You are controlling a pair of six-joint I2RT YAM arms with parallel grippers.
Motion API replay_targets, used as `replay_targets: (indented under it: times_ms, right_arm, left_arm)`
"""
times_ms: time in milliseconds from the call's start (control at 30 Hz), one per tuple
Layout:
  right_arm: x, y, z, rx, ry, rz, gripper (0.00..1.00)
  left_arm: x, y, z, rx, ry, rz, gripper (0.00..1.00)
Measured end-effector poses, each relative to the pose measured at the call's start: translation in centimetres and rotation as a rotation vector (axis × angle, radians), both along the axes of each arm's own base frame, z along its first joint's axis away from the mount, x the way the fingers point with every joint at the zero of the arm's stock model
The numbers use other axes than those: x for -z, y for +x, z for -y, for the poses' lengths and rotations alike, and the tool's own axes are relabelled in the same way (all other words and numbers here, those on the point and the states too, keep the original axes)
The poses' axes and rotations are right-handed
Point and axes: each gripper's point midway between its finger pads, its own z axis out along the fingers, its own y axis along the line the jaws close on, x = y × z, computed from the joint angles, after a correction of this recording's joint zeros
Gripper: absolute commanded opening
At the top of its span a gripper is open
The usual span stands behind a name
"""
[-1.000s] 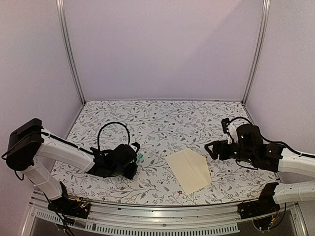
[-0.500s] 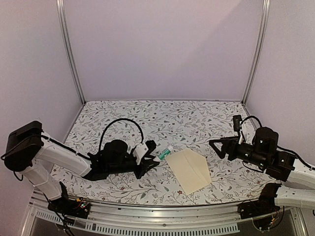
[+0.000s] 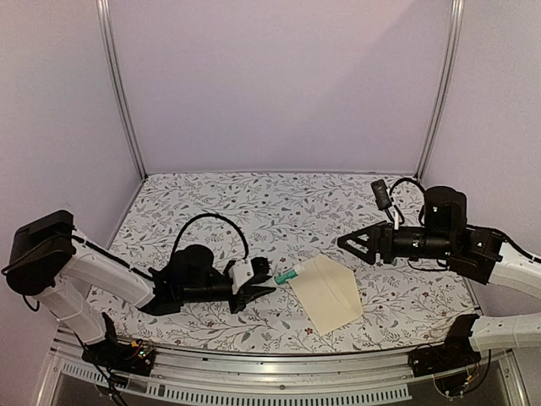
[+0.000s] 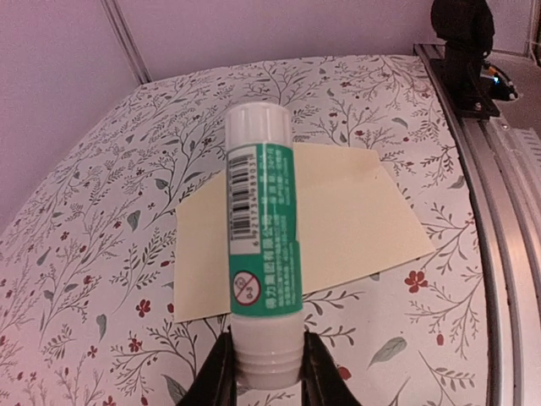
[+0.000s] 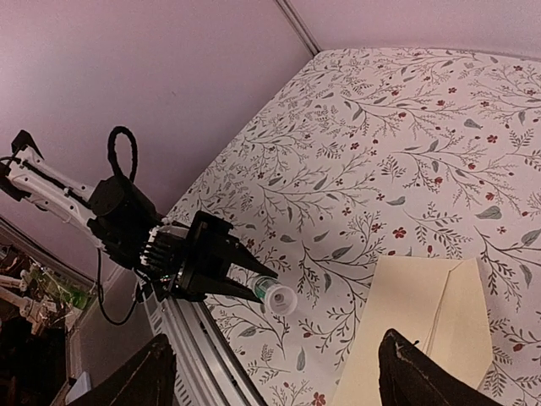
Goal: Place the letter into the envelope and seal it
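The cream envelope (image 3: 325, 292) lies flat on the floral table, right of centre near the front; it also shows in the left wrist view (image 4: 347, 220) and the right wrist view (image 5: 423, 330). My left gripper (image 3: 264, 283) (image 4: 266, 376) is shut on the base of a green-and-white glue stick (image 3: 286, 274) (image 4: 262, 220), whose capped end reaches over the envelope's left corner. My right gripper (image 3: 348, 245) (image 5: 275, 338) hangs open and empty above the envelope's far right side, pointing left at the glue stick (image 5: 277, 296). The letter shows in no view.
The table (image 3: 254, 203) has a floral cover and purple walls on three sides. A metal rail (image 3: 254, 372) runs along the near edge, and upright frame posts (image 3: 122, 93) stand at the back corners.
My left arm has swung right, carrying the glue stick up to the envelope's left corner. My right arm has lifted and turned, its open gripper now pointing left.
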Motion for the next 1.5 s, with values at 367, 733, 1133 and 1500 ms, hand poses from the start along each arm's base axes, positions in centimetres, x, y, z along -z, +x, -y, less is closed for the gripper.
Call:
replay_targets:
  times_ms: [367, 733, 1133, 1500]
  right_arm:
    - [2.7, -1.2, -2.8, -0.166, -0.114, -0.21, 0.99]
    - [6.1, -2.2, -4.5, -0.26, -0.175, -0.374, 0.99]
    - [9.3, -2.8, -8.2, -0.361, -0.179, -0.472, 0.85]
    - [10.8, -2.8, -10.4, -0.395, -0.172, -0.504, 0.57]
  left_arm:
    - [0.2, -0.4, -0.1, -0.007, 0.023, 0.05, 0.0]
    - [-0.2, -0.9, 0.5, 0.0, 0.023, 0.071, 0.0]
    - [0.4, -0.7, 1.3, -0.003, 0.035, 0.071, 0.0]
    - [0.5, -0.6, 1.5, -0.008, 0.038, 0.071, 0.0]
